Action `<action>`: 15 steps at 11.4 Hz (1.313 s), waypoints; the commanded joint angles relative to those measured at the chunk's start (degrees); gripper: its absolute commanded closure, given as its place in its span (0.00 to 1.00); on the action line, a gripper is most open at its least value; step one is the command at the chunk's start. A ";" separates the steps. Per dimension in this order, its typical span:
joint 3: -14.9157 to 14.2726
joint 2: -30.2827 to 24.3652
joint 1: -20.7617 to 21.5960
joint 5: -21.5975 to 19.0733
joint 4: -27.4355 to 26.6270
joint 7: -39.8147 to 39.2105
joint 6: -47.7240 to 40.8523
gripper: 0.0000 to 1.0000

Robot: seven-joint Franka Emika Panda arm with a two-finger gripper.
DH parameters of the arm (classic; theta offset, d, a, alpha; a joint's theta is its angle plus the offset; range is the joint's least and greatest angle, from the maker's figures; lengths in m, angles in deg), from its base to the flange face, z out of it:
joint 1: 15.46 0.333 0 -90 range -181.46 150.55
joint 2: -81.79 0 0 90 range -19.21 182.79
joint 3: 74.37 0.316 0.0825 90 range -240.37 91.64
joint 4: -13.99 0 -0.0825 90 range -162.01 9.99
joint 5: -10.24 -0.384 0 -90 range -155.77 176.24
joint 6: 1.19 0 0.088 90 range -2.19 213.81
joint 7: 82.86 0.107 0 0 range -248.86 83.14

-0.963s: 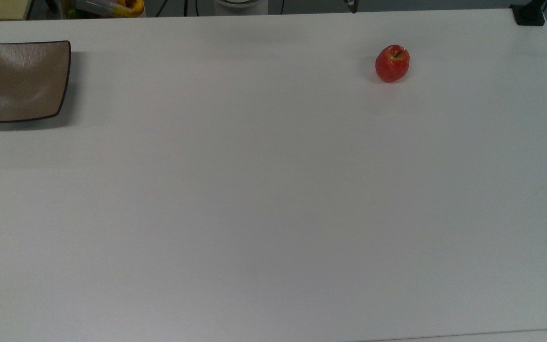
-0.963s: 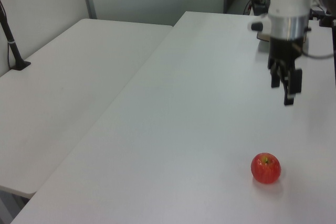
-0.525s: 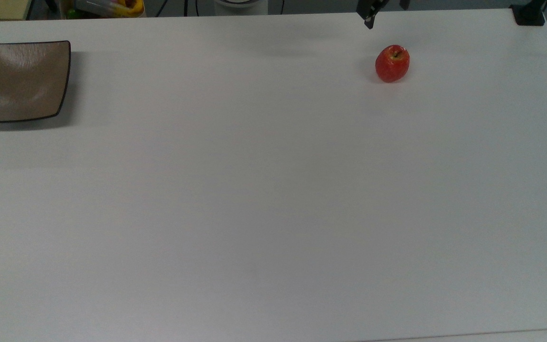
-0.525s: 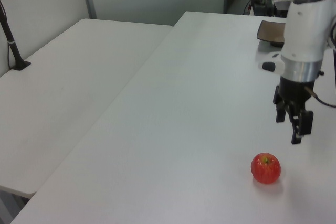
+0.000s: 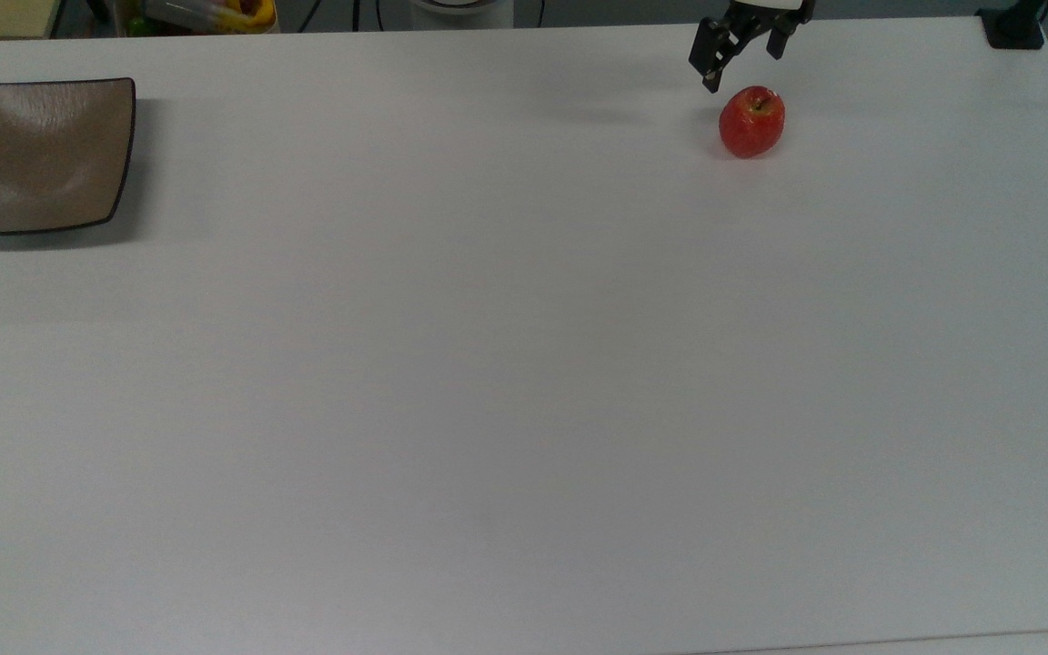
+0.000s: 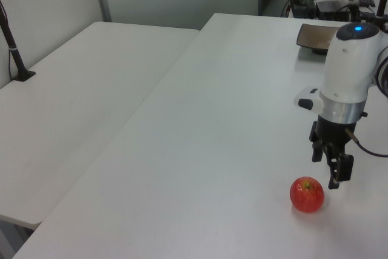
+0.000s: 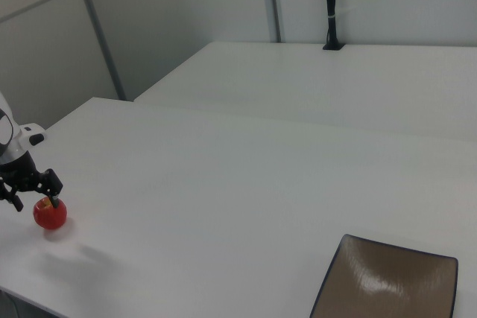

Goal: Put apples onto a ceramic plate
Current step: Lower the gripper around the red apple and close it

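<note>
A plain lab or office workroom: two large white tables (image 6: 200, 119) stand edge to edge, backed by pale partition walls with grey metal posts (image 7: 268, 1). At the upper right of the left view sit cables and dark equipment (image 6: 318, 1); a black clamped pole (image 7: 330, 5) rises from the far table.

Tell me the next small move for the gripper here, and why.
Probably a short descent, centring over the apple. The gripper is open and sits just above and beside the fruit, not yet around it. The apple rests on the white table, and the ceramic plate, far off at the top view's left, is bare.
</note>
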State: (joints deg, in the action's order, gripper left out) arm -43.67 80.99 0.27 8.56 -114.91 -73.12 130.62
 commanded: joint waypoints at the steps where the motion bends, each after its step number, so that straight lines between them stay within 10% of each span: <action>1: -0.03 3.86 0.97 4.21 0.48 2.30 2.31 0.00; 10: -0.03 10.90 1.50 13.52 4.00 6.68 5.57 0.00; 15: -0.03 11.17 1.41 14.07 4.27 7.05 5.48 0.66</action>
State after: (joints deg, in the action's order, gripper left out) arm -43.60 91.56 1.30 21.32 -110.79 -67.79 135.06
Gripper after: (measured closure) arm 0.260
